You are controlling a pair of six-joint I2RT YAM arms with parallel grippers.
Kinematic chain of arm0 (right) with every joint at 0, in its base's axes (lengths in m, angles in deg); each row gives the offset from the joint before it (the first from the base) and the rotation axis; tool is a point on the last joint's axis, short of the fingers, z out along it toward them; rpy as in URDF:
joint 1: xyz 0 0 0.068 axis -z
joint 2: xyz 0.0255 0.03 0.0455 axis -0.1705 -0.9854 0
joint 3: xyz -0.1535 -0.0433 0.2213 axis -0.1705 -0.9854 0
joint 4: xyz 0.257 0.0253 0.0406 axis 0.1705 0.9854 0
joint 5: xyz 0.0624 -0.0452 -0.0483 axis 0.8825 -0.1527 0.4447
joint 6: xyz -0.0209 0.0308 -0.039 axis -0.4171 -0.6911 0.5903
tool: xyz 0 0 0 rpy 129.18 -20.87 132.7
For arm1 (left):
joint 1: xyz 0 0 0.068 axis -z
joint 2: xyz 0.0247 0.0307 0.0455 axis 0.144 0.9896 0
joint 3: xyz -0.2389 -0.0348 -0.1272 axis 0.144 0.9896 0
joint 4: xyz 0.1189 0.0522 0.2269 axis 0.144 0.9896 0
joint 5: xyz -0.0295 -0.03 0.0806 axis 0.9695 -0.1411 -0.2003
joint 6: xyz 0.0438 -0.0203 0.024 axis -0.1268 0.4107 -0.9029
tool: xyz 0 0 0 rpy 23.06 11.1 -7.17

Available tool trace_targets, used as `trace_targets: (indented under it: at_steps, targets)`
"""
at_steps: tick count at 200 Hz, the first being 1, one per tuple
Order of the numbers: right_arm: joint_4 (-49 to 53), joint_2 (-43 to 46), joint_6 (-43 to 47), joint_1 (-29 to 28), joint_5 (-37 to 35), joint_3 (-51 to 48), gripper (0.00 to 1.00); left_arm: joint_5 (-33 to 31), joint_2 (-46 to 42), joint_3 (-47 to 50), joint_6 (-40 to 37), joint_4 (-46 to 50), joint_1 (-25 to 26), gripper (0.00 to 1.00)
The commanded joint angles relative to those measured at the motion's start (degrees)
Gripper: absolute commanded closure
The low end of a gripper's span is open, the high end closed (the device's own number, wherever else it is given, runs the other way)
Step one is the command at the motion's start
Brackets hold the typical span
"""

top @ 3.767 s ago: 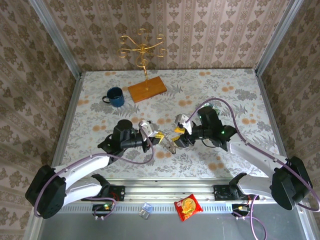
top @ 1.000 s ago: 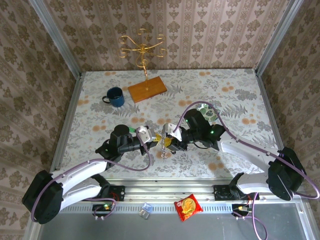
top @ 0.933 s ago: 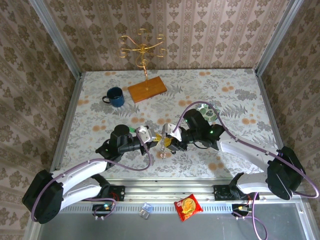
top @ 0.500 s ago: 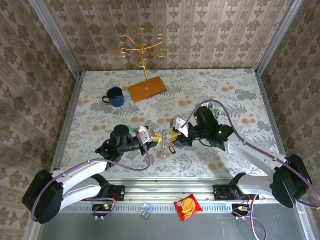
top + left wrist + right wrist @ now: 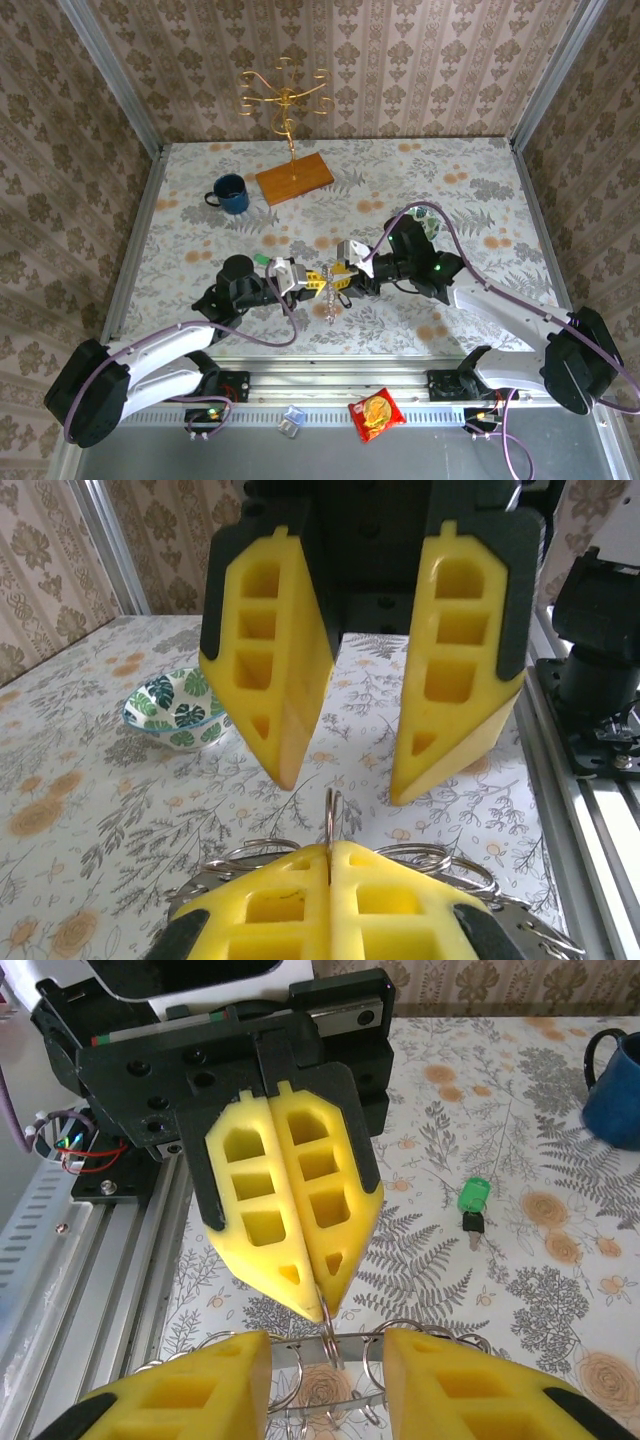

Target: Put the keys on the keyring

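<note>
The keyring's [image 5: 331, 815] lower part is hidden between the pads of the left claw [image 5: 330, 850], which is clenched on it and holds it upright. More wire rings [image 5: 405, 1335] bunch behind it, hard to separate. The right claw [image 5: 343, 785] is released, its jaws apart on either side of the ring. The green-headed key [image 5: 472, 1200] lies on the tabletop [image 5: 520, 1260] nearby.

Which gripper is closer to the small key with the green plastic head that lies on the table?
Left. The green-headed key lies beside the left gripper, near its wrist; the right gripper is beyond the left fingertips, farther away.
</note>
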Motion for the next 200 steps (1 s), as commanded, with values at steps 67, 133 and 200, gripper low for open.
trace_targets:
  at_steps: [67,133,200]
  targets:
    - [2.0,-1.9,4.3,-0.8,2.6,1.6,0.91,4.2,0.5,0.8,3.4,-7.3,-0.5,1.0]
    - [6.4,-2.4,6.6,-1.5,3.7,4.3,1.0,0.0,0.4,-0.5,0.0,-2.2,-0.4,0.9]
    - [10.9,-4.4,9.3,-3.0,2.9,7.6,1.0,0.4,0.4,-1.6,-1.7,-0.1,-0.4,0.83]
